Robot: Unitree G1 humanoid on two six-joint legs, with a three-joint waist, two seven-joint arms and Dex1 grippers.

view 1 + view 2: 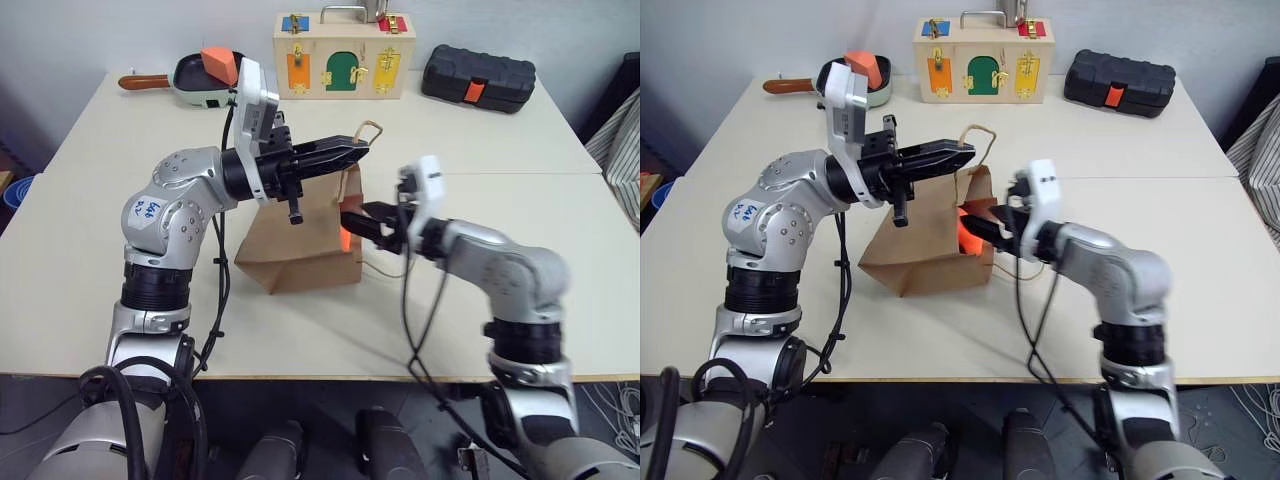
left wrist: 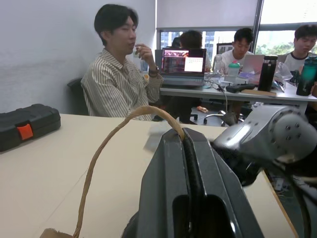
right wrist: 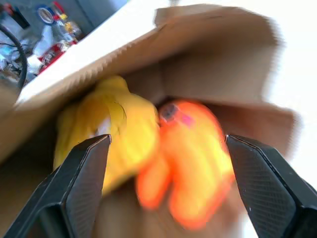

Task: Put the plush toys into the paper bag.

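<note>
The paper bag (image 1: 300, 240) lay tipped on the tabletop (image 1: 120, 300), its mouth turned toward the right tool (image 1: 362, 222) and its long axis running from that mouth away toward the robot's left. Both plush toys were inside it: in the right wrist view the yellow toy (image 3: 106, 129) sat deeper in, and the orange toy (image 3: 195, 153) lay beside it, nearer the opening. The right tool stood at the bag's mouth with its two fingers spread wide and nothing between them; the orange toy lay straight ahead of it, apart from both fingers. It was plainly the arm nearer the toys. The left tool (image 1: 345, 155) reached across above the bag, its fingers pressed shut on the bag's cord handle (image 2: 106, 148), holding the upper edge of the mouth up. By my reading, both toys were in, so what remained was to draw the right tool back out of the mouth without dragging the orange toy along.

Beyond the bag stood a wooden box (image 1: 343, 55) with coloured doors, a black case (image 1: 478, 78) and a pan (image 1: 195, 78). Past the tabletop, people sat at desks with laptops.
</note>
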